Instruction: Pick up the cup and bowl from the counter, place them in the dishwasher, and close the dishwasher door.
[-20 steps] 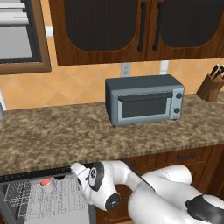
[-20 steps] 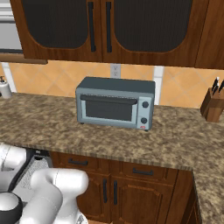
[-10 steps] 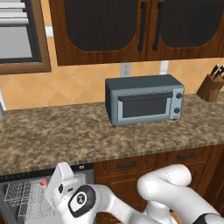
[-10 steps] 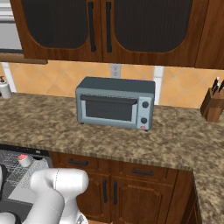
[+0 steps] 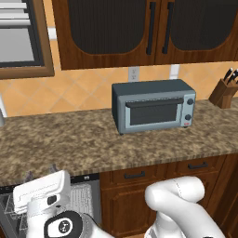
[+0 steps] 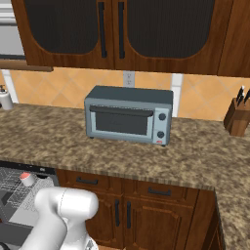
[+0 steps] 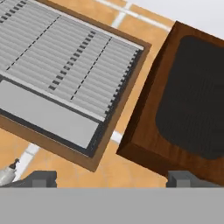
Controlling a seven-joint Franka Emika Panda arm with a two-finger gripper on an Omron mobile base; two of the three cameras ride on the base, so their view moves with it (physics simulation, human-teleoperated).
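Speckled granite worktop (image 5: 69, 144) runs above pincer, grey-blue toaster oven (image 5: 153, 106) standing on it. Dishwasher (image 6: 14, 195) open beneath worktop edge, wire rack exposed. Cup (image 6: 27, 179), pinkish-red inside, sits in rack. Pincer (image 7: 111, 177) wide open and empty, aimed upward at window blinds and dark cabinet door.

The robot's own white arm (image 6: 58, 215) hides much of the open dishwasher (image 6: 19, 190) and its wire rack (the cup (image 6: 27, 179) shows its pinkish top and white side), while the knife block (image 5: 224, 93) and a counter-end bottle (image 6: 6, 97) run off the frame edges.
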